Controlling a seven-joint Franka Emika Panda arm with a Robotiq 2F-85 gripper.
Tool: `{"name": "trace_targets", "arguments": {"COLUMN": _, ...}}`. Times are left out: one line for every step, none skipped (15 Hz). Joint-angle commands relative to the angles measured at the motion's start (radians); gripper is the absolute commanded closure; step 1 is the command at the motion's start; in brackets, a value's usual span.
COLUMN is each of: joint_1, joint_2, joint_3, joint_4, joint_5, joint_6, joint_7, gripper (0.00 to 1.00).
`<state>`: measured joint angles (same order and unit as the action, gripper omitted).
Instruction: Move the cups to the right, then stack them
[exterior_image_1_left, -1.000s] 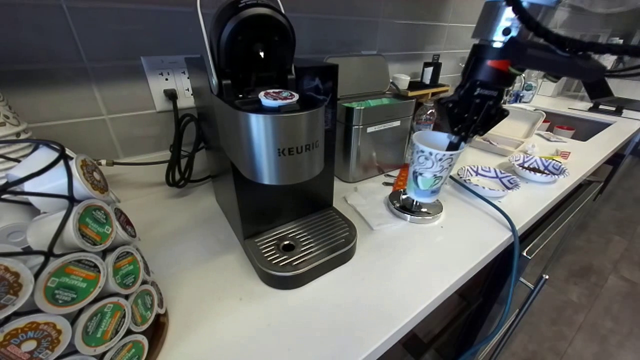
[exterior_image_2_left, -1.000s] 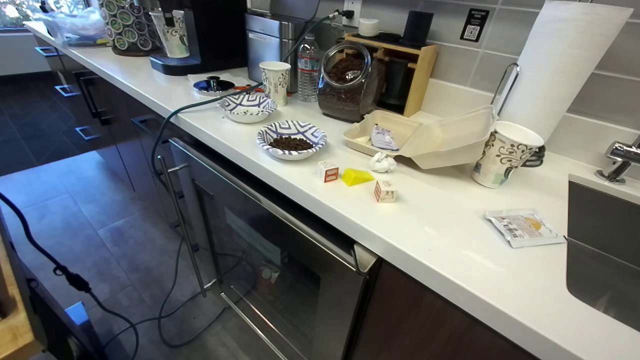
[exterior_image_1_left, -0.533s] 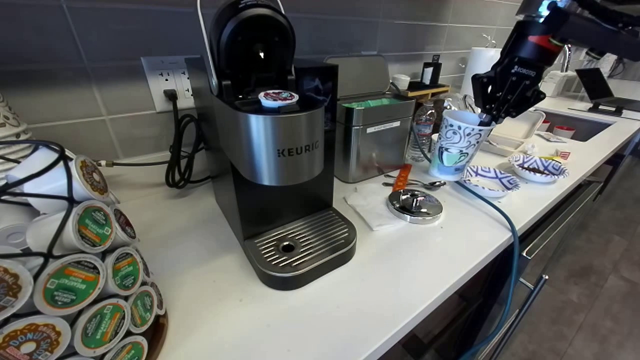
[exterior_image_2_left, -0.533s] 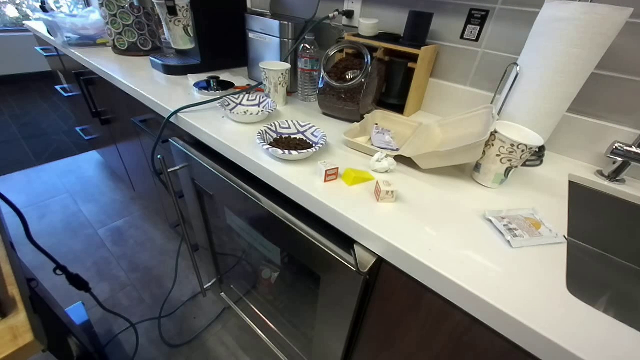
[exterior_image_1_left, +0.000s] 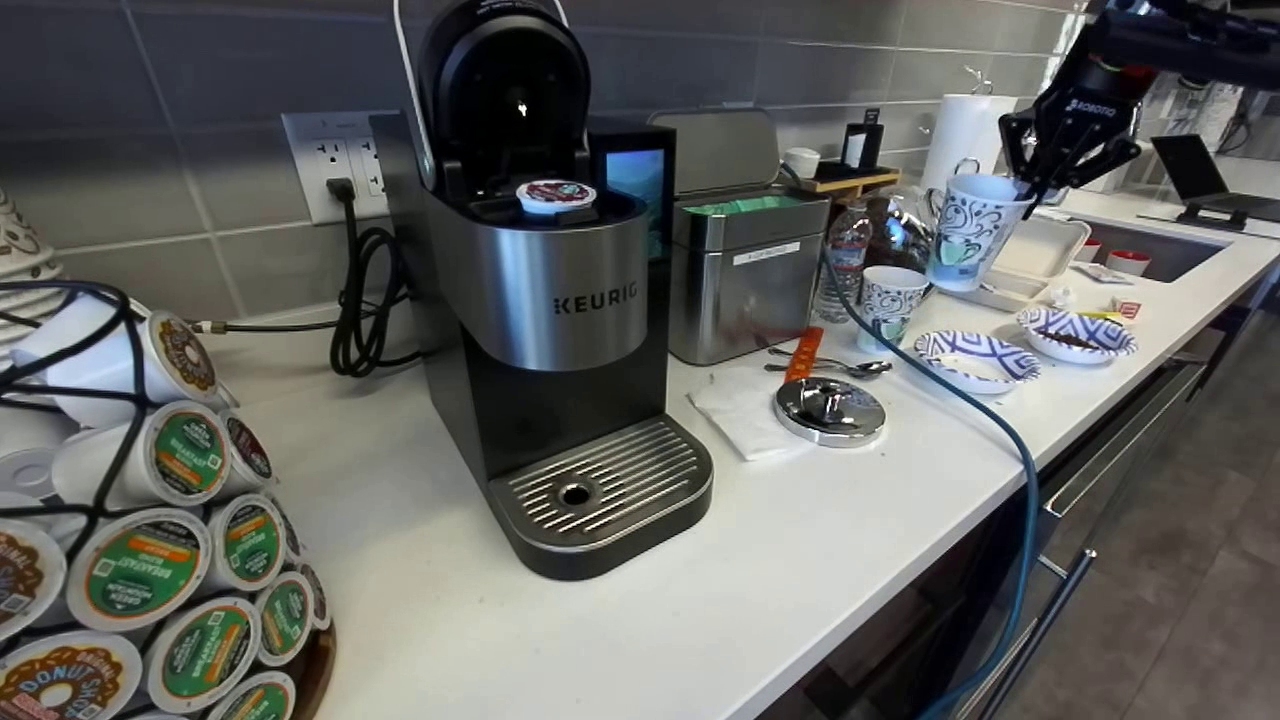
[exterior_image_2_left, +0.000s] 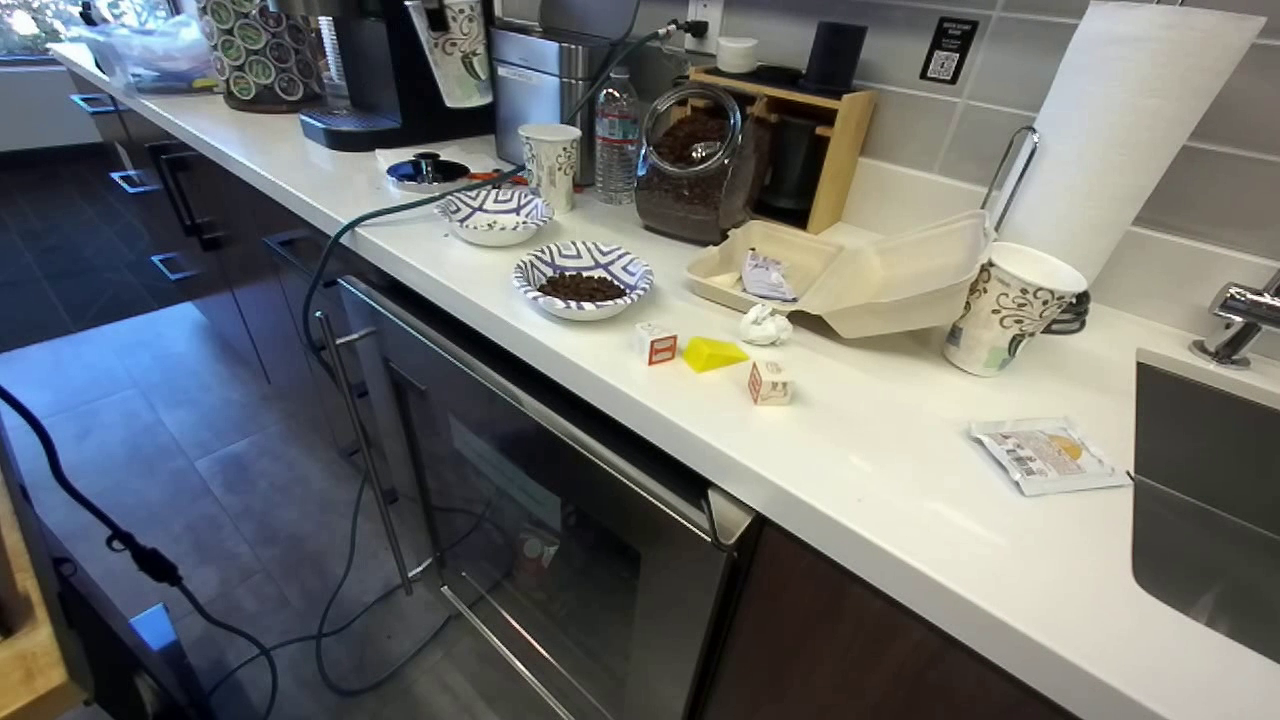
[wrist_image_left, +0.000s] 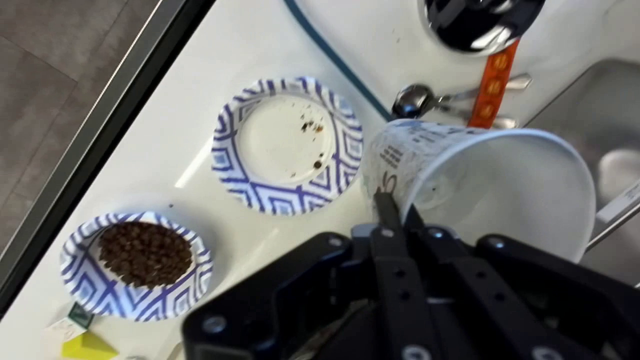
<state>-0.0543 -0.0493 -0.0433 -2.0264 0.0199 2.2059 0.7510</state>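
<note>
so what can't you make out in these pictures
Held cup: rim at least partly cut off by top edge, in an exterior view.
Cup beside the clear bottle: inner bottom hidden by its own wall, both exterior views.
Bin label: lettering too small, in an exterior view.
Robot arm: cut off by right edge, in an exterior view.

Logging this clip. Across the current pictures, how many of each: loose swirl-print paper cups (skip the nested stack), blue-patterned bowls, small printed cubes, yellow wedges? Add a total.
Loose swirl-print paper cups: 3 (one held up, one by the water bottle, one by the paper towel roll)
Blue-patterned bowls: 2
Small printed cubes: 2
Yellow wedge: 1
Total: 8
</note>
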Motion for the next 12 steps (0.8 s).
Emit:
{"name": "trace_targets", "arguments": {"joint_1": -0.020, "joint_2": 0.102, "joint_3": -0.009, "joint_4": 0.130, "joint_5": -0.082, "joint_6": -0.005, "joint_7": 0.156, "gripper": 0.99}}
{"name": "trace_targets", "arguments": {"joint_1": -0.017, "joint_2": 0.128, "joint_3": -0.012, "joint_4": 0.164, "joint_5": -0.093, "joint_6": -0.013, "joint_7": 0.181, "gripper": 0.99}}
{"name": "trace_targets", "arguments": {"joint_1": -0.011, "joint_2": 0.153, "joint_3": -0.014, "joint_4": 0.193, "joint_5": -0.103, "joint_6": -0.016, "joint_7": 0.205, "gripper": 0.99}}
{"name": "trace_targets", "arguments": {"joint_1": -0.005, "joint_2": 0.180, "joint_3": -0.016, "joint_4": 0.224, "joint_5": -0.096, "joint_6": -0.018, "joint_7": 0.220, "gripper": 0.99}}
{"name": "trace_targets", "arguments": {"joint_1": 0.001, "joint_2": 0.206, "joint_3": -0.018, "joint_4": 0.250, "joint_5": -0.084, "joint_6": -0.018, "joint_7": 0.227, "gripper": 0.99}}
{"name": "trace_targets", "arguments": {"joint_1": 0.005, "joint_2": 0.229, "joint_3": -0.021, "joint_4": 0.276, "joint_5": -0.075, "joint_6": -0.025, "joint_7": 0.236, "gripper": 0.99}}
{"name": "trace_targets", "arguments": {"joint_1": 0.008, "joint_2": 0.250, "joint_3": -0.025, "joint_4": 0.298, "joint_5": -0.068, "joint_6": -0.029, "joint_7": 0.244, "gripper": 0.99}}
{"name": "trace_targets", "arguments": {"joint_1": 0.009, "joint_2": 0.267, "joint_3": -0.029, "joint_4": 0.314, "joint_5": -0.061, "joint_6": -0.028, "joint_7": 0.250, "gripper": 0.99}}
{"name": "trace_targets", "arguments": {"joint_1": 0.008, "joint_2": 0.283, "joint_3": -0.033, "joint_4": 0.327, "joint_5": -0.050, "joint_6": -0.026, "joint_7": 0.254, "gripper": 0.99}}
{"name": "trace_targets", "arguments": {"joint_1": 0.005, "joint_2": 0.296, "joint_3": -0.036, "joint_4": 0.339, "joint_5": -0.037, "joint_6": -0.028, "joint_7": 0.257, "gripper": 0.99}}
{"name": "trace_targets", "arguments": {"joint_1": 0.003, "joint_2": 0.308, "joint_3": -0.038, "joint_4": 0.346, "joint_5": -0.020, "joint_6": -0.032, "joint_7": 0.255, "gripper": 0.99}}
{"name": "trace_targets", "arguments": {"joint_1": 0.002, "joint_2": 0.320, "joint_3": -0.041, "joint_4": 0.357, "joint_5": -0.006, "joint_6": -0.036, "joint_7": 0.256, "gripper": 0.99}}
